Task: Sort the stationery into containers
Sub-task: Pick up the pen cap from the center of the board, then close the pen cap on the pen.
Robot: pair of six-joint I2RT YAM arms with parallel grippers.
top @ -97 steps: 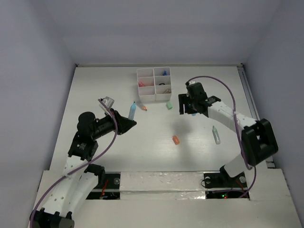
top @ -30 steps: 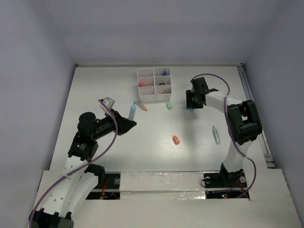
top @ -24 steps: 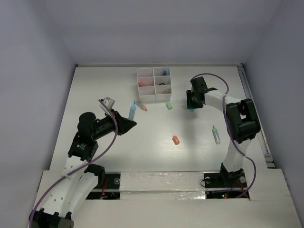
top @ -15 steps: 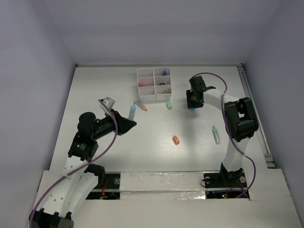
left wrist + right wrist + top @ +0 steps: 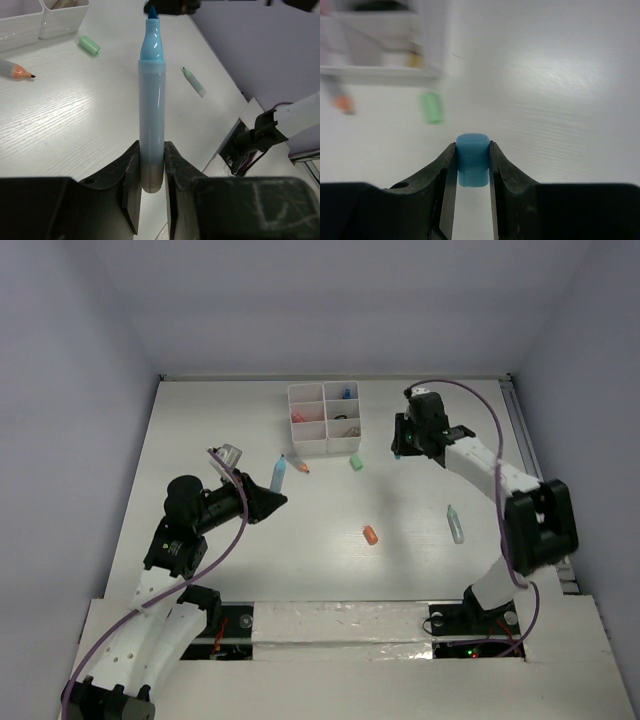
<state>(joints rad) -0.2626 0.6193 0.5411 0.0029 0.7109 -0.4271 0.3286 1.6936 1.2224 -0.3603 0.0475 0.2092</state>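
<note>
one blue cap point(image 5: 472, 160), now aloft

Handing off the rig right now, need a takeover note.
Left gripper shut on blue marker, short of the box.
Right gripper shut on blue bit, right of the box.
Done: box holds several items.
Loose on table: orange-tipped marker, green bit, orange bit, pale-green marker.
To do: bin both held items, then those four.
</note>
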